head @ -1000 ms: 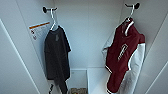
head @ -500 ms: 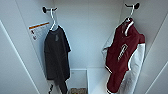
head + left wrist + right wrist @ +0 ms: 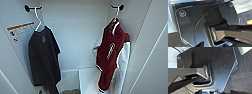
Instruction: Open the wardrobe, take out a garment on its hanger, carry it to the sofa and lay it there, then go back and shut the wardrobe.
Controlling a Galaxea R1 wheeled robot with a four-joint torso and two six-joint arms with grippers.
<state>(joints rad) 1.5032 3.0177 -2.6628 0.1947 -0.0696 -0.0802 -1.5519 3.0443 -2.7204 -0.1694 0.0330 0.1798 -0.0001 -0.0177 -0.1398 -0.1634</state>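
Inside the open wardrobe [image 3: 82,37], toward two o'clock, the maroon, white-sleeved garment [image 3: 110,57] hangs from its white hanger [image 3: 116,15] on a black peg [image 3: 119,7], its hem in view. My fingers are released, not clenched.

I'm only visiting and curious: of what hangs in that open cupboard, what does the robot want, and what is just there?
For the job:
wardrobe, standing open
maroon jacket
its white hanger on the right peg

Just there:
black T-shirt
its hanger on the left peg
warning sticker
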